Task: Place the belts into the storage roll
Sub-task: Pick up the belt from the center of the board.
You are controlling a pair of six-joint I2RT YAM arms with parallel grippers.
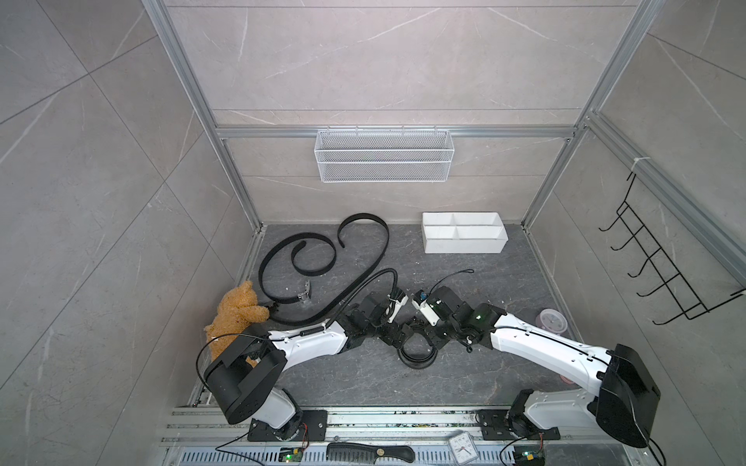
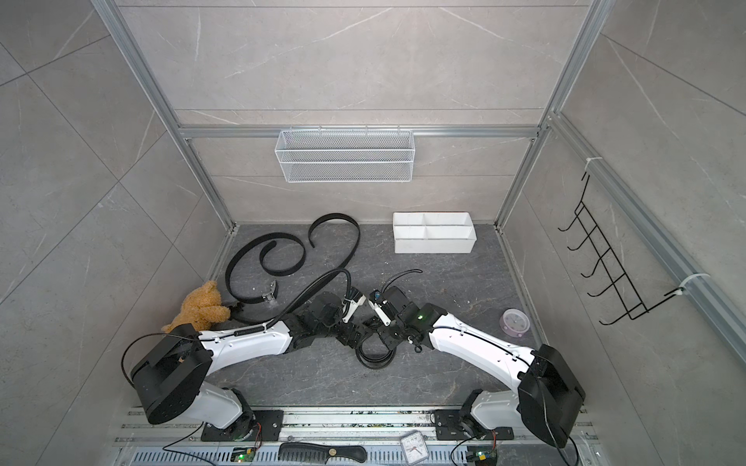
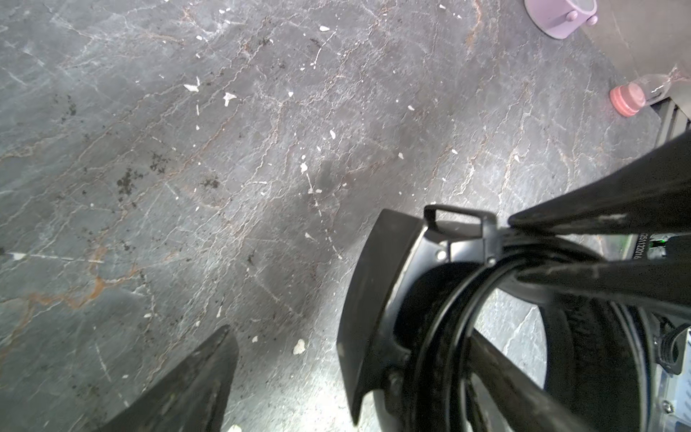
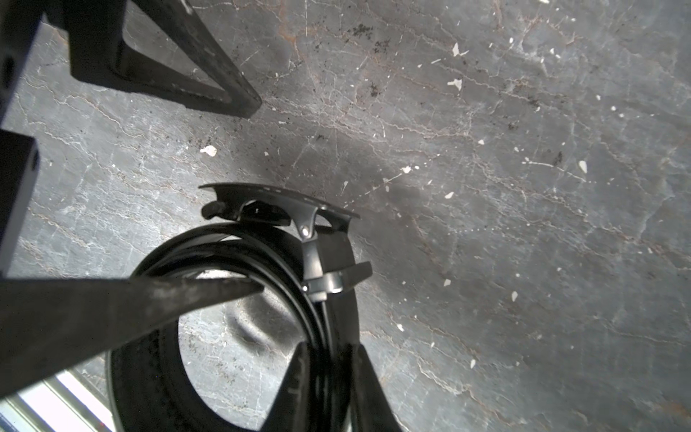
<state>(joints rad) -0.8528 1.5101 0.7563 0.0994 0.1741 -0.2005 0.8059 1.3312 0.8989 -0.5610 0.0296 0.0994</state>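
Note:
One belt (image 1: pixel 418 357) lies coiled on the dark floor between my two arms, its buckle (image 4: pixel 280 205) on the outside of the coil. My right gripper (image 4: pixel 331 359) is shut on the coil's stacked layers. My left gripper (image 3: pixel 351 336) is open and straddles the coil's wall: one finger (image 3: pixel 523 385) reaches inside the ring, the other (image 3: pixel 187 389) stays outside over bare floor. Two more belts lie loose at the back left, one in a spiral (image 1: pixel 300 258) and one in a long curve (image 1: pixel 363 226). The storage roll (image 1: pixel 464 244), a white four-compartment tray, stands at the back right with nothing in it.
A brown teddy bear (image 1: pixel 236 314) sits by the left wall and a lilac alarm clock (image 1: pixel 552 320) by the right wall, with a pink-capped bottle (image 3: pixel 632 97) near it. A wire basket (image 1: pixel 383 155) hangs on the back wall and a hook rack (image 1: pixel 662 266) on the right wall.

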